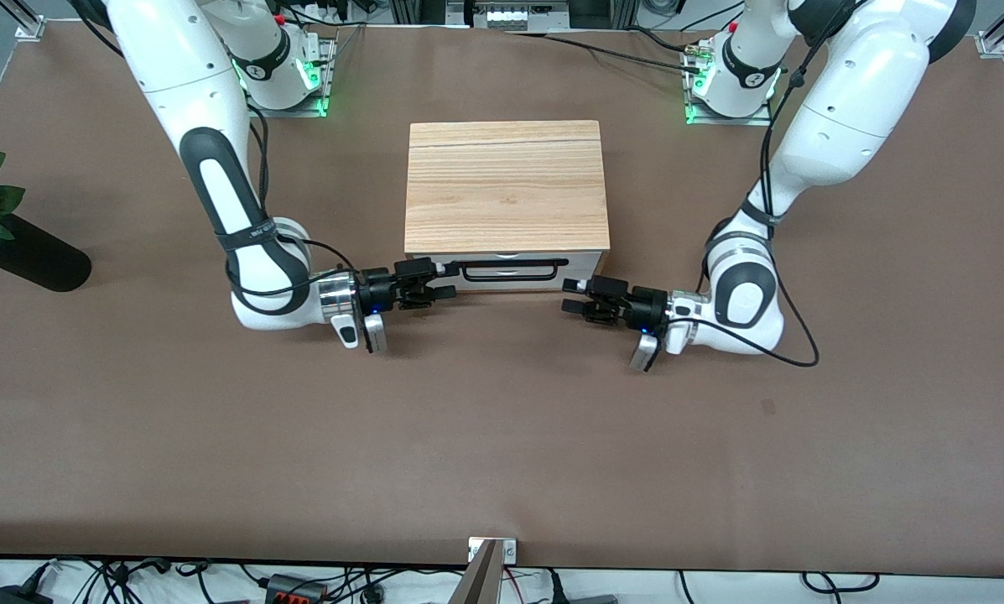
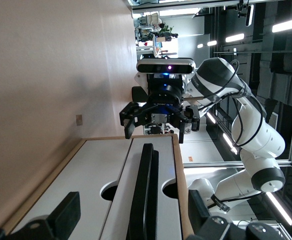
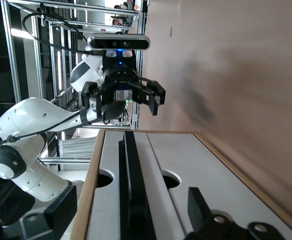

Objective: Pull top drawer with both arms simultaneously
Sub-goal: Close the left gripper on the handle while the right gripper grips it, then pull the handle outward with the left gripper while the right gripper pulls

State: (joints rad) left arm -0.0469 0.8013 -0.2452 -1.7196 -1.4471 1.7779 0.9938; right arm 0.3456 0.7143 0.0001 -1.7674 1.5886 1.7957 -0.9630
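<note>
Top drawer (image 1: 510,277) shut in the cabinet front at mid-surface, bar handle (image 1: 510,270) running 3-to-9 o'clock; right gripper (image 1: 434,281) open at its 9 o'clock end, left gripper (image 1: 575,297) open, empty, just off the 3 o'clock end.

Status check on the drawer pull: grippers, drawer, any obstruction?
Right gripper open at one end of the handle, left gripper open at the opposite end. Top drawer closed. Nothing blocking its front.

A white drawer (image 1: 510,277) with a black handle (image 1: 514,269) is sitting under a pale striped-wood top (image 1: 506,184) on the brown desk (image 1: 502,436).
</note>
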